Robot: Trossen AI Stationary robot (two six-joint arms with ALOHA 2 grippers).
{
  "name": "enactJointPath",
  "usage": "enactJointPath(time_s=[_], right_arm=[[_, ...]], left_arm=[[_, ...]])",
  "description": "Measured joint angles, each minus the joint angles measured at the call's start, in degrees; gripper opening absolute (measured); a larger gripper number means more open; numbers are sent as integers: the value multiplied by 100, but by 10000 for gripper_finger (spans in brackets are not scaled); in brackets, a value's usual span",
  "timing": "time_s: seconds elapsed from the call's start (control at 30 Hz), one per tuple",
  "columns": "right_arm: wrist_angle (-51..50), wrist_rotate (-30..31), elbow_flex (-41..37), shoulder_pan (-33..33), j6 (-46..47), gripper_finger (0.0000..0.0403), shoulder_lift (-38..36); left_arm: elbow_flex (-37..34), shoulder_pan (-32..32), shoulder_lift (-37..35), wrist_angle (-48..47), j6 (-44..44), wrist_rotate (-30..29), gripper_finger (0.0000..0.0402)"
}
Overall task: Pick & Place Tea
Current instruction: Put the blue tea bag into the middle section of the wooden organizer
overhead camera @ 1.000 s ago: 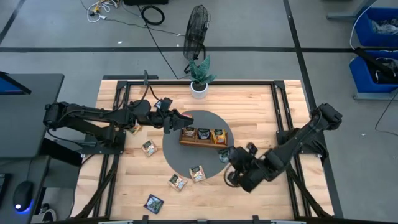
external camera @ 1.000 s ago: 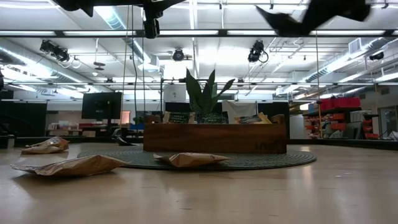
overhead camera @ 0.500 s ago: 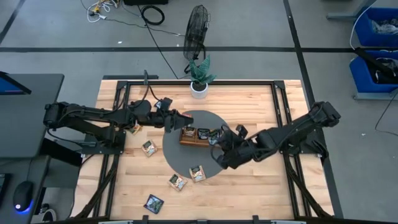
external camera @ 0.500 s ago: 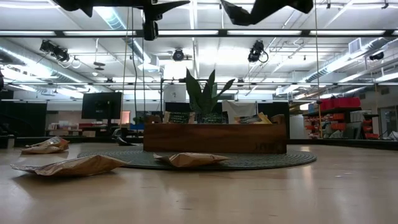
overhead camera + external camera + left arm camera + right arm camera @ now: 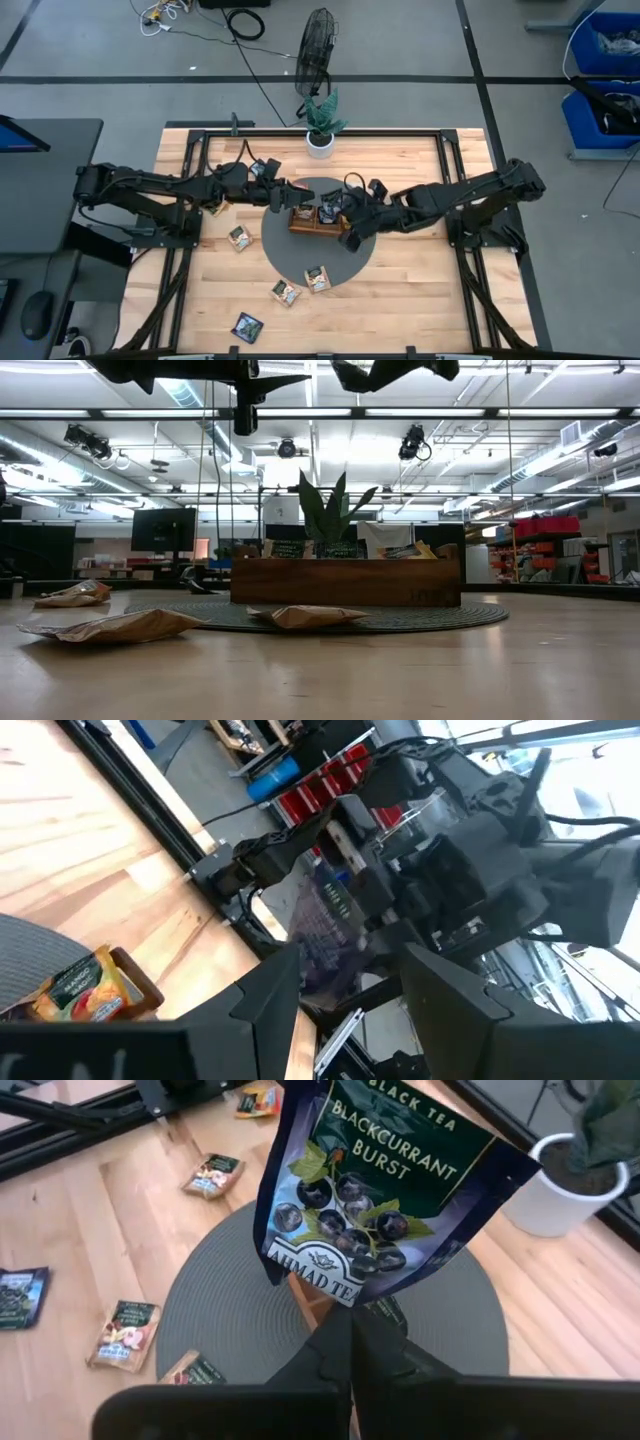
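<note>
Right now your blackcurrant sachet (image 5: 372, 1190) hangs pinched in the right gripper (image 5: 345, 205) above the wooden tray (image 5: 303, 228) on the round grey mat (image 5: 290, 250). Your left gripper (image 5: 282, 193) hovers just beside it, fingers (image 5: 268, 1000) spread and apparently empty, though that view is cluttered. Other sachets (image 5: 284, 292) lie on the table (image 5: 400, 300).

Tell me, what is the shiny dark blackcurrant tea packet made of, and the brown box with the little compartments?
The dark blackcurrant tea sachet, held by the right gripper, looks like glossy printed foil or plastic film: it shines and has flat sealed edges. The brown compartmented tray looks like matte wood, with grain-like brown walls.
</note>
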Motion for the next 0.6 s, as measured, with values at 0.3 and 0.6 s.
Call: enactJointPath(time_s=[0.3,0.6], right_arm=[[297,-290,2,-185,-396,0,0],[313,-591,2,-381,-399,0,0]], left_arm=[[7,95,106,94,-14,-19,181],[94,115,380,449,-143,159,181]])
